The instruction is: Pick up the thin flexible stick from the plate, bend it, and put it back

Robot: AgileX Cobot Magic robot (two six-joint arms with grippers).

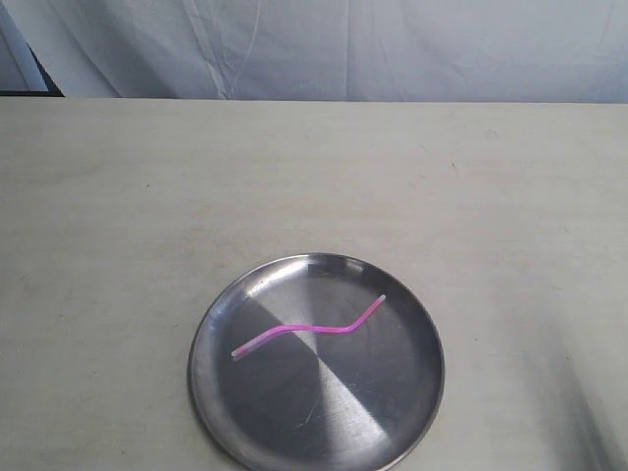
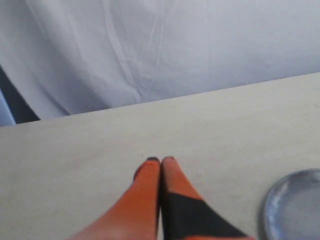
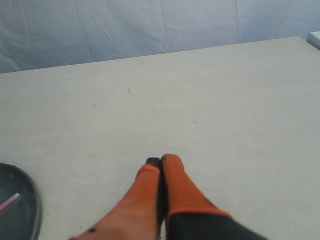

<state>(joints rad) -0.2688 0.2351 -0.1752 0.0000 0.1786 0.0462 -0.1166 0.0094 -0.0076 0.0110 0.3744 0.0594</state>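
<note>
The thin pink stick point(image 1: 312, 329) lies wavy across the round silver plate point(image 1: 392, 412) near the table's front edge in the exterior view. Neither gripper shows in that view. In the left wrist view my left gripper point(image 2: 160, 160) is shut with nothing between its orange fingers, above bare table, and the plate's rim point(image 2: 267, 207) sits off to one side. In the right wrist view my right gripper point(image 3: 161, 160) is shut and empty too, with the plate's edge point(image 3: 34, 210) and the stick's whitish tip point(image 3: 10, 202) at the frame border.
The beige table point(image 1: 294, 177) stretches around the plate. A white cloth backdrop point(image 1: 343, 49) hangs behind its far edge. A dark object point(image 1: 25, 69) stands at the back left corner.
</note>
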